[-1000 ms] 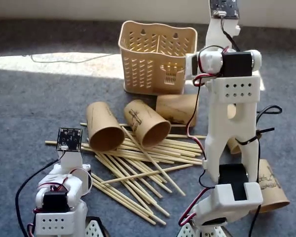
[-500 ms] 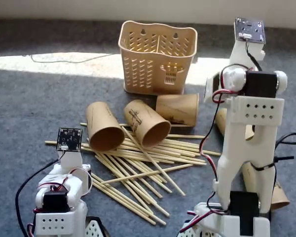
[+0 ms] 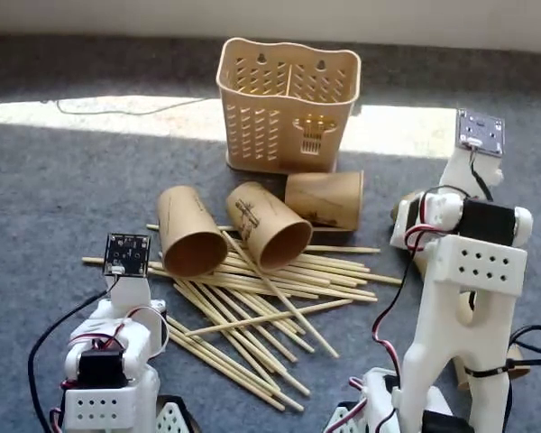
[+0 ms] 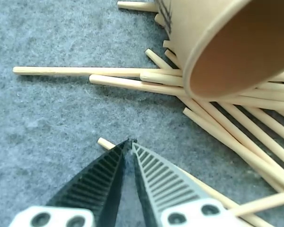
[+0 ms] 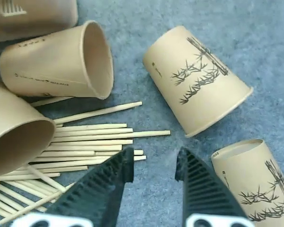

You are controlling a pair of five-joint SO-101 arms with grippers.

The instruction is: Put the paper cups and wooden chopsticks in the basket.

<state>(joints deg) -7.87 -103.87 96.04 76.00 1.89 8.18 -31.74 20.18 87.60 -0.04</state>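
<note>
**Paper cups (image 3: 191, 233) and wooden chopsticks (image 3: 270, 293) lie on the carpet (image 3: 63, 198), outside the basket (image 3: 261, 135)**

High view: the basket stands upright at the far side of the grey carpet. Three cups lie on their sides just in front of it. Two rest on the chopstick heap with their mouths toward the arms, and the third lies behind them, near the basket's foot. The chopsticks fan out loosely between the two arms. The left arm (image 3: 108, 370) sits low at the near edge. The right arm (image 3: 469, 271) stands taller, and bits of further cups show behind it.

Left wrist view: the left gripper (image 4: 131, 142) has its jaws closed tip to tip with nothing between them, and a chopstick end shows at the tips. A tipped cup (image 4: 236, 42) lies across the chopsticks, its mouth facing the camera.

Right wrist view: the right gripper (image 5: 155, 165) has its jaws parted by a modest gap and holds nothing. It hangs over bare carpet beside the chopstick ends. A bamboo-printed cup (image 5: 199, 80) lies just beyond the tips, and a second printed cup (image 5: 248, 175) lies beside one finger.
</note>
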